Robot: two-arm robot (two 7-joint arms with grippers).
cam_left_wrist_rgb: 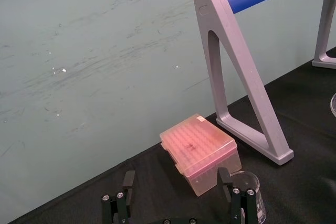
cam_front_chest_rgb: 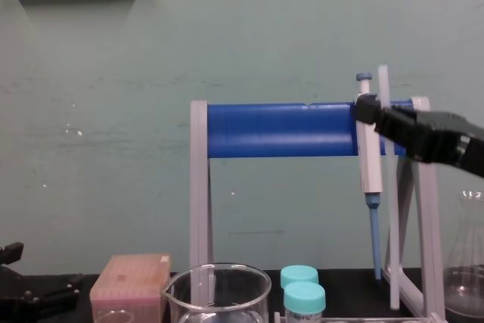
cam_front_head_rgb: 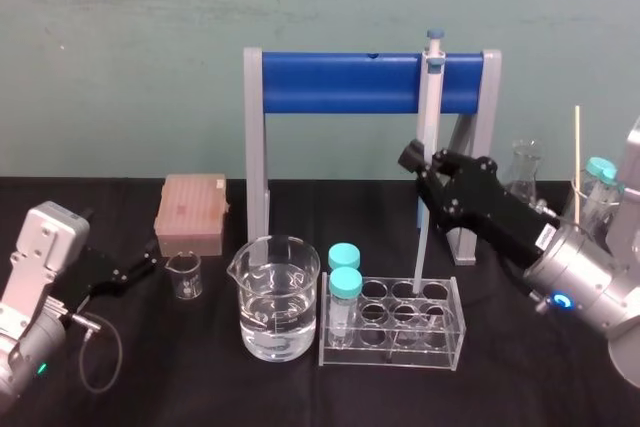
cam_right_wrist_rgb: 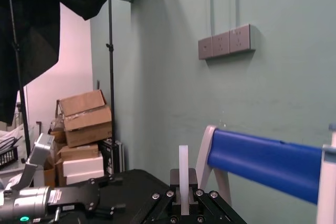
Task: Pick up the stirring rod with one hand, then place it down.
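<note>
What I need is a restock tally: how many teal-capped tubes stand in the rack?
2. Both stand at the left end of the rack, one behind the other: front tube and rear tube. None seems hidden.

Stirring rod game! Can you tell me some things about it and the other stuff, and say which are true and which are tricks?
1. The right gripper is pinching the stirring rod. True.
2. The rod is lying flat on the table. False: it is held upright in the air.
3. The left gripper is open, next to the small beaker. True.
4. The big beaker is empty. False: it has clear liquid in it.
5. Two tubes with teal caps stand in the clear rack. True.
</note>
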